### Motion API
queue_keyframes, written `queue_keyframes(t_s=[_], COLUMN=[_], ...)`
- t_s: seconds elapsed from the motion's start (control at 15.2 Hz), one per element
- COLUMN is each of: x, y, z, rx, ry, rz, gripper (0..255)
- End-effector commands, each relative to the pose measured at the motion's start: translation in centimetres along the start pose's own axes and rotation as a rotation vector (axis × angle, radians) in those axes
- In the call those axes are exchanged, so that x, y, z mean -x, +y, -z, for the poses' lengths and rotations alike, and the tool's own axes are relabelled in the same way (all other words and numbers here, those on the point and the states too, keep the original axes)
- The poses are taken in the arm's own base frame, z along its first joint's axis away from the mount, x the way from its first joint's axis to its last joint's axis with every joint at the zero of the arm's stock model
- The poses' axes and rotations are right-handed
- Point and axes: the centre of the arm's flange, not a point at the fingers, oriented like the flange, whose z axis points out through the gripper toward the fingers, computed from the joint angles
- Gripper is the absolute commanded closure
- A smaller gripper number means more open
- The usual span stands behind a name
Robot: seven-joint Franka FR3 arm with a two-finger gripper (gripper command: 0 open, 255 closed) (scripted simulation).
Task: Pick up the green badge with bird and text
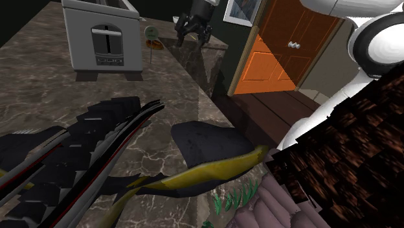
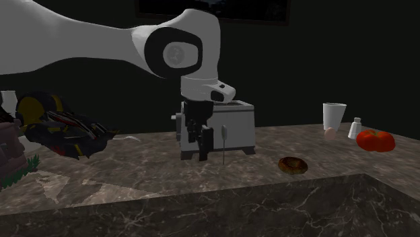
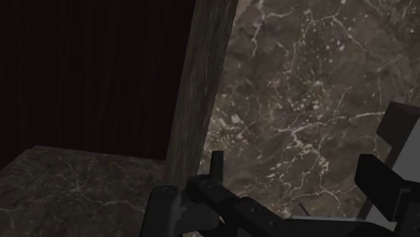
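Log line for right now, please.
green badge: upright on countertop, near toaster | jaws: open, empty, beside badge, not touching | grasp: not yet

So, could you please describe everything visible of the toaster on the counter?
The toaster is a pale grey box standing upright on the dark marbled counter. Its end face has a dark vertical lever slot with a small panel beneath; slots open on top. The gripper hangs beside it, not touching.

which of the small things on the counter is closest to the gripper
The round green badge on its thin stem, standing just beside the gripper; the brown ring, white cup and red tomato sit farther off.
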Motion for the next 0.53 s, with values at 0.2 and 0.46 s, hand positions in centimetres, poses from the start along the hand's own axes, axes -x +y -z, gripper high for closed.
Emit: queue_keyframes(t_s=[0.2,0.46], x=[-5.2,-9.1], y=[-3.5,-6.2], z=[0.8,1.6], rx=[-0.024,-0.042], ry=[0.032,0.056], rz=[0.010,0.018], gripper=[0,0])
